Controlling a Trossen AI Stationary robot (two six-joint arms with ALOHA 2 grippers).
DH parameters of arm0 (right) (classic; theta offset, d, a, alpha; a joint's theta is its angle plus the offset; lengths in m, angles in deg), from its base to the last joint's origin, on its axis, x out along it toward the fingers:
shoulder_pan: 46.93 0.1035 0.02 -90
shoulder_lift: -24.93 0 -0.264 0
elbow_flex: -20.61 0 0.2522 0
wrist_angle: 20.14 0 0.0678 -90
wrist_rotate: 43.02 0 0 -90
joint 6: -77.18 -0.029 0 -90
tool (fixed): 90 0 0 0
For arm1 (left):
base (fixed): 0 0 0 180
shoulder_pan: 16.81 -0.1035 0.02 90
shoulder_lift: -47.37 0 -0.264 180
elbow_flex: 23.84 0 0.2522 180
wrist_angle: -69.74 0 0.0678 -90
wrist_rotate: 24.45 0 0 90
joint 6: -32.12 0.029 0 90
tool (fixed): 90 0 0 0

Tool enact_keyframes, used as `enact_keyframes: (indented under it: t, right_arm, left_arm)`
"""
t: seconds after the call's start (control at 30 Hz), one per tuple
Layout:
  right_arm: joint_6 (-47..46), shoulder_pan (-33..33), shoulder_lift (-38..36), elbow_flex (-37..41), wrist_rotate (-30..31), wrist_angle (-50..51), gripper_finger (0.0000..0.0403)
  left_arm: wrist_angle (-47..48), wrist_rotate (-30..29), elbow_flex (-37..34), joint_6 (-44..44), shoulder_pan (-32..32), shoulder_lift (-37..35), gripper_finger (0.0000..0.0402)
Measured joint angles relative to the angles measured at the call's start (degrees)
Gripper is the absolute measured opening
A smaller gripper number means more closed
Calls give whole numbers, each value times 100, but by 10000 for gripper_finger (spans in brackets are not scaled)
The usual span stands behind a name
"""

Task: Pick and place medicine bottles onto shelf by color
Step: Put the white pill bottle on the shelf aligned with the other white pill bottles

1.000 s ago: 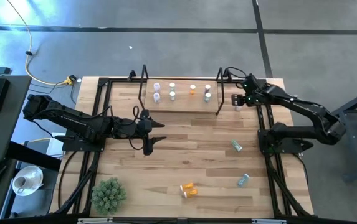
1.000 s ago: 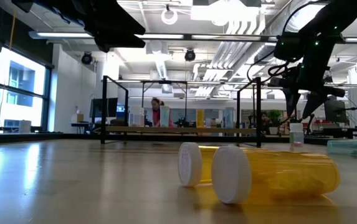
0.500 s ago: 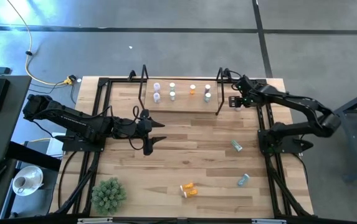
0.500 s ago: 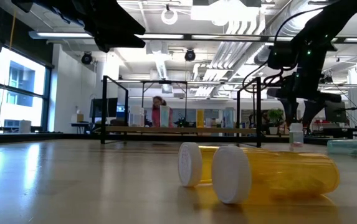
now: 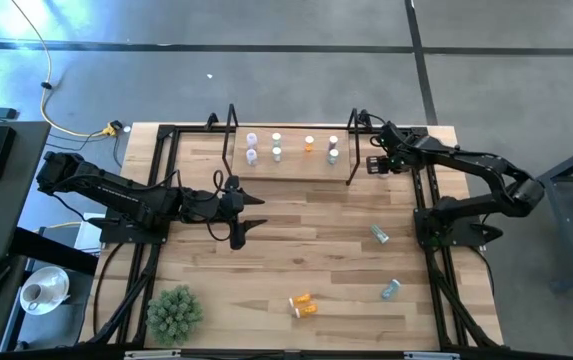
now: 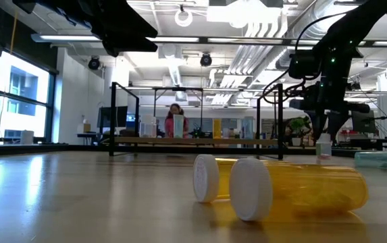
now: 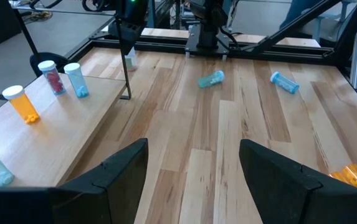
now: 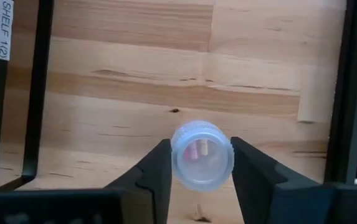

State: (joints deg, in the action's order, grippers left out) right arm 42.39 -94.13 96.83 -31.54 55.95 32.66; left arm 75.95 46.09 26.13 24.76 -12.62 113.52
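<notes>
Bottles [image 5: 277, 146] stand on the shelf [image 5: 291, 165]; others [image 5: 386, 262] lie before it.

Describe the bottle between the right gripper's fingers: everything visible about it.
The bottle is small, round and clear, plastic by the look, with something pinkish showing inside. The right wrist view looks straight down on its top, so it appears to stand upright on the wooden table. It stands just outside the shelf's right end frame. The right gripper straddles it, one dark finger against each side, though a firm grip cannot be confirmed. In the low view it is a pale, white-capped cylinder below the gripper.
</notes>
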Motion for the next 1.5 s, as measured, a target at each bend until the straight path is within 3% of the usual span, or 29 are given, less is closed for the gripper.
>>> enact_keyframes:
  t: [0.27, 0.63, 0.77, 0.9, 1.2, 1.5]
  right_arm:
    - [505, 0, -106, -356, -344, 872, 116]
    - [370, 39, -1289, -1353, -41, 1798, 116]
    - [350, 284, -1705, -1683, 88, 1809, 117]
    - [223, 760, -1971, -1964, 594, 1754, 117]
    - [541, 2150, -1952, -2085, 1499, 714, 117]
    - [1143, 3308, -1478, -2078, 1481, -1231, 118]
  left_arm:
    - [2, 0, 0, 0, -2, 0, 241]
    - [2, -1, 0, 0, -1, 0, 241]
    - [2, 0, 0, 0, -2, 0, 241]
    - [1, 0, 0, 0, -1, 0, 241]
    - [2, 0, 0, 0, -1, 0, 241]
    - [2, -2, 0, 0, -2, 0, 241]
